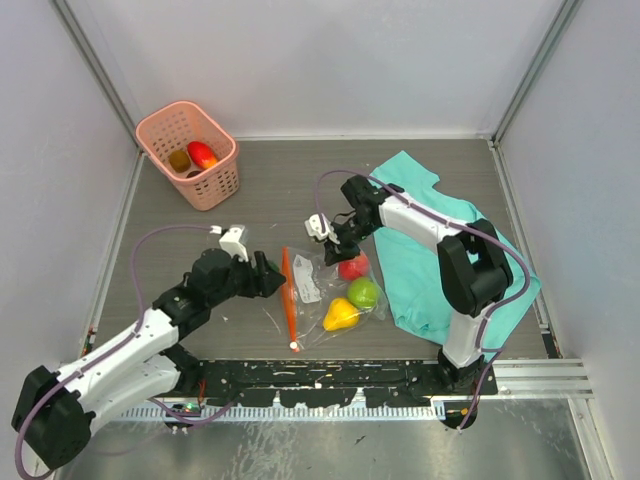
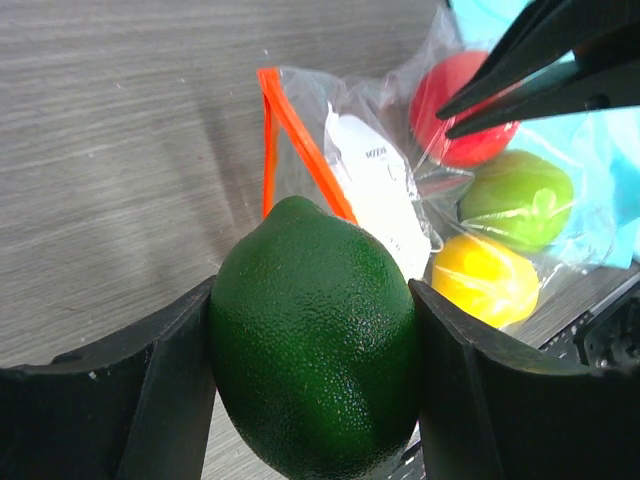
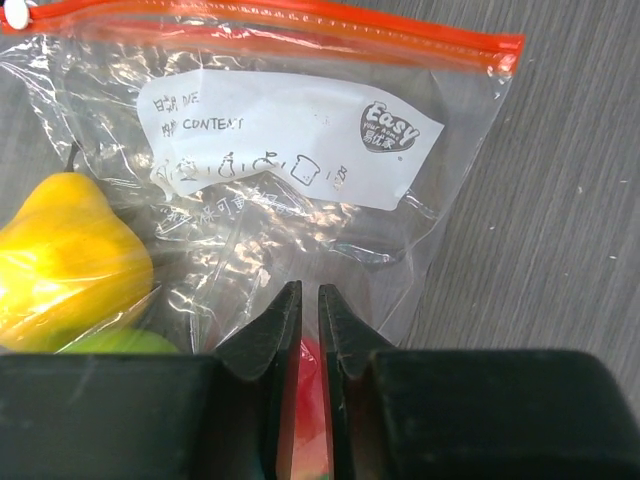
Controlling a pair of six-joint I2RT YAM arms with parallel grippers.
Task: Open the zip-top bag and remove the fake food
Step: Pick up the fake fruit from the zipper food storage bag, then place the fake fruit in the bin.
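Across the right of the top view, a teal cloth (image 1: pixel 410 285) is spread on the grey table (image 1: pixel 180 230). A pink basket (image 1: pixel 215 188) is seen at upper left, with two pieces inside. At centre, beside the cloth's left edge, the zip-top bag (image 1: pixel 322 292) is laid flat with its orange strip toward the left. Three pieces of fake food (image 1: pixel 353 266), red, green and yellow, are enclosed in it. Above the bag, by the red piece, is the right gripper (image 3: pixel 308 300), whose jaws are closed to a slit. A dark green lime (image 2: pixel 315 335) is clamped between the parted fingers of the left gripper (image 1: pixel 268 278), just left of the bag.
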